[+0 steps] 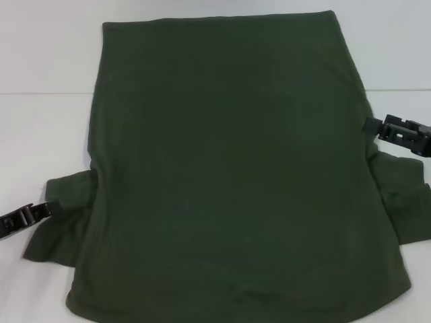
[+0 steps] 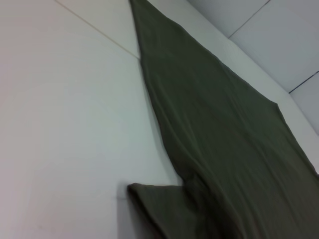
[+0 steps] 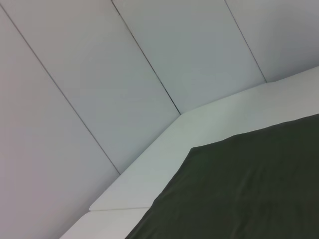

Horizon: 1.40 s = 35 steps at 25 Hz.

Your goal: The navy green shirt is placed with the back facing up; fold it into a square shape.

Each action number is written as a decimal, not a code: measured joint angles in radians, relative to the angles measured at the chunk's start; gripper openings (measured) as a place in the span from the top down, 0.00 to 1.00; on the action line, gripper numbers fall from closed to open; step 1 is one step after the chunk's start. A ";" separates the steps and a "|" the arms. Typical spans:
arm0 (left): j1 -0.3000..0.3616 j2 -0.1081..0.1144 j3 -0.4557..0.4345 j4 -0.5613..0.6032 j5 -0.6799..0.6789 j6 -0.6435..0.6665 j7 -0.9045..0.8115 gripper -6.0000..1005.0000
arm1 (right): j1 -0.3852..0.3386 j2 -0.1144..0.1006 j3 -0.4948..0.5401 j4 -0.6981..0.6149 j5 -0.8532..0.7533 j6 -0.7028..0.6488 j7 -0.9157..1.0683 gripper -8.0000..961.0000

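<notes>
Left claw (image 1: 42,210) sitting low on counter (image 1: 40,134), tip touching left sleeve (image 1: 57,229); cannot tell how far open or if gripping. Probably getting ready to fold sleeve inward.

Between both claws: navy green shirt (image 1: 229,175) lying flat, plain back up, sleeves sticking out both sides, nothing folded yet.

Right claw (image 1: 378,126) waiting farther up, at shirt's right edge, just above right sleeve (image 1: 404,195); cannot tell its opening either.

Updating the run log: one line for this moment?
shirt: flat, unfolded | left gripper: at left sleeve | right gripper: at right edge | table: white
</notes>
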 joint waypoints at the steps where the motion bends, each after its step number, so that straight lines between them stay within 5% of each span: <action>1: 0.000 0.000 0.000 0.000 0.000 0.001 -0.002 0.77 | 0.000 0.000 0.000 0.000 0.000 0.000 0.000 0.03; 4: 0.000 0.002 0.003 0.001 0.003 0.002 -0.020 0.97 | -0.001 0.000 0.000 0.002 0.000 0.000 0.000 0.03; 12: -0.004 0.013 0.030 0.144 0.136 -0.005 -0.232 0.97 | -0.007 -0.007 0.001 0.003 0.000 0.000 0.002 0.03; 23: -0.089 0.090 0.029 0.171 0.351 -0.009 -0.444 0.95 | -0.010 -0.008 -0.002 0.004 -0.004 0.022 0.000 0.03; 35: -0.098 0.099 0.028 0.215 0.409 0.003 -0.536 0.94 | -0.011 -0.008 0.001 0.003 -0.005 0.025 0.001 0.03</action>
